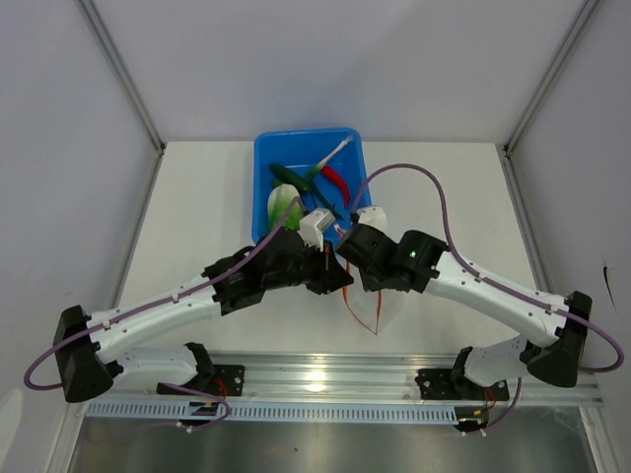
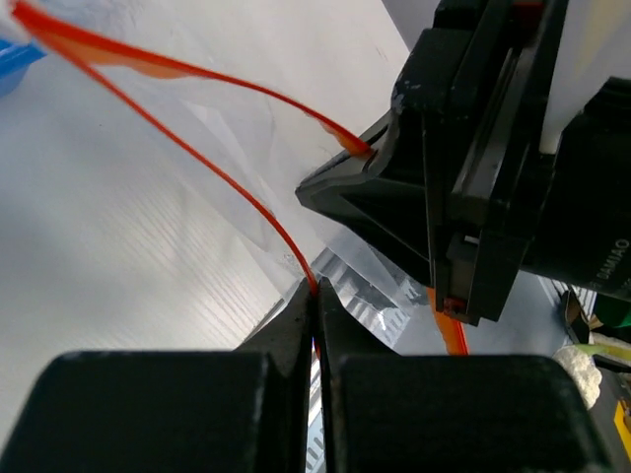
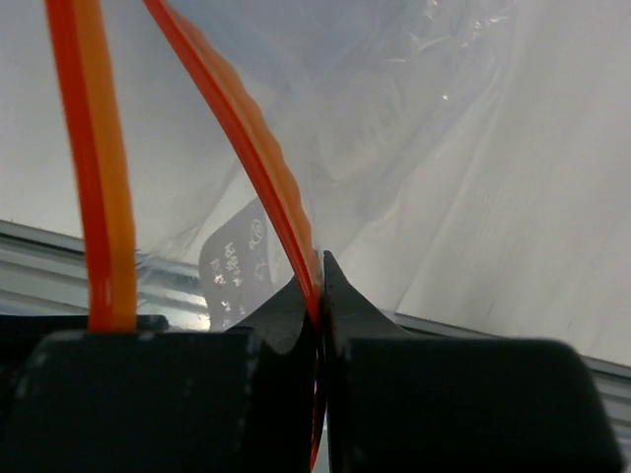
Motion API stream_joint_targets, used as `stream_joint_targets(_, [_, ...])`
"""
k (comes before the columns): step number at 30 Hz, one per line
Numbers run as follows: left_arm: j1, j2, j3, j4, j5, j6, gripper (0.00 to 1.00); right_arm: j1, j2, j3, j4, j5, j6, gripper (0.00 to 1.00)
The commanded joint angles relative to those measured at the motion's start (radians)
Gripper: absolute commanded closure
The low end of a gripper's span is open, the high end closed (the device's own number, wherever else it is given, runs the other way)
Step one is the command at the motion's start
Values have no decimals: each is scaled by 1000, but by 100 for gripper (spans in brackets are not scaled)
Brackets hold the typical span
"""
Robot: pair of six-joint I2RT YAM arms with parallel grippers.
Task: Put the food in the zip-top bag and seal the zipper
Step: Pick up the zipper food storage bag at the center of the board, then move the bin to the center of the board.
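Now our left gripper (image 2: pixel 315 294) and right gripper (image 3: pixel 320 274) each clench one lip of the zipper (image 3: pixel 91 148), holding the zip-top bag (image 3: pixel 394 118) open; the food (image 1: pixel 283 205) lies at the far middle of the table, in the blue bin (image 1: pixel 306 134).

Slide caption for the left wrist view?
Left gripper and right gripper each pinch one zipper lip, bag held open.

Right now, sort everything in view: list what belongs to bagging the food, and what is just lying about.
Belongs to the job: zip-top bag, its zipper pinched by the left claw and right claw; cabbage, green pods, red chili, whitish stalk.

Lying about: blue bin holding the food, purple cables, metal rail.
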Motion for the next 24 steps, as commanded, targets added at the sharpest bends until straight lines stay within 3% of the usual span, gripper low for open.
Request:
stream_joint_targets(1, [0,-34,1,52,15,30,100,4,-61,29,-67,114,91,100])
stream_joint_targets(5, [-1,1,0,63,34,39,100,-62,-135,50,-146,149,117,100])
stream_joint_targets(9, [-21,80,105,52,65,59,98,-120,-169,69,-193,190,86,100])
stream_joint_targets(11, [-24,115,154,32,62,72,83,-166,-175,84,-204,187,68,100])
stream_joint_targets(12, [-24,121,165,26,56,83,69,-182,-178,102,-206,189,59,100])
stream_joint_targets(14, [-21,120,205,11,-4,123,52,-221,-187,121,-195,178,27,100])
stream_joint_targets(15, [-20,109,211,1,-25,138,35,-263,-187,136,-187,171,10,100])
stream_joint_targets(16, [-11,101,231,-5,-69,154,24,-284,-186,141,-175,164,-9,100])
stream_joint_targets(18, [2,89,248,-28,-100,203,12,-367,-181,146,-131,140,-64,100])
stream_joint_targets(21, [37,80,279,-65,-182,266,5,-468,-160,147,-60,77,-136,100])
stream_joint_targets(24, [101,63,247,-74,-174,266,0,-605,-128,147,23,-18,-196,100])
